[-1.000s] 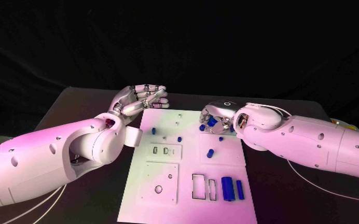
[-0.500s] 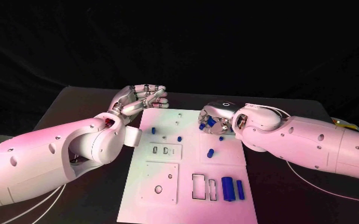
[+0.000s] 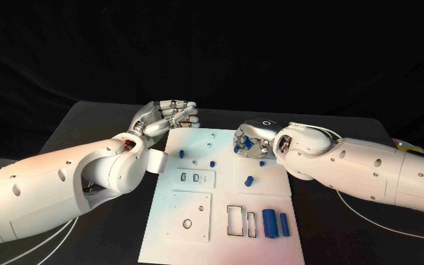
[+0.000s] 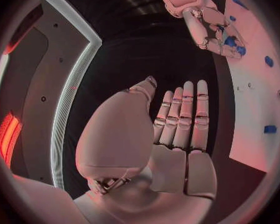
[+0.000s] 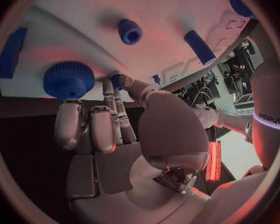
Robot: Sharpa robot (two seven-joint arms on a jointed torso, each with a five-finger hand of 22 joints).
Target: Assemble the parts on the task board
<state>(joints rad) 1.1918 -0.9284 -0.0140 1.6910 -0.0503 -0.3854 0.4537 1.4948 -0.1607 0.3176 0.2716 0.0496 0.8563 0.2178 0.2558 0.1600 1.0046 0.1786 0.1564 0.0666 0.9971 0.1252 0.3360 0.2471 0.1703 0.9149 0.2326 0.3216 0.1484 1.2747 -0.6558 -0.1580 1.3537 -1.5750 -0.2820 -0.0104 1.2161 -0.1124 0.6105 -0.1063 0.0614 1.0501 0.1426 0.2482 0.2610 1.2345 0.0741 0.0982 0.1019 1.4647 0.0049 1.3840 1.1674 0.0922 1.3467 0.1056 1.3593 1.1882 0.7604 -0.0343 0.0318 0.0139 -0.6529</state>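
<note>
White task board [image 3: 265,240] lying flat on the black tabletop [image 3: 88,124], between the two arms. Left hand [image 3: 166,116] poised just off the board's far-left corner, fingers [image 4: 189,109] straight and pressed together, holding nothing. Right hand [image 3: 252,139] over the board's far-right part, its fingers [image 5: 90,124] beside a blue toothed wheel [image 5: 69,79] — whether they grip it cannot be told. The hand hides the board beneath it. Loose blue parts: a short peg [image 3: 249,181] mid-board, two long bars [image 3: 268,222] near the front edge beside empty rectangular slots [image 3: 235,220].
</note>
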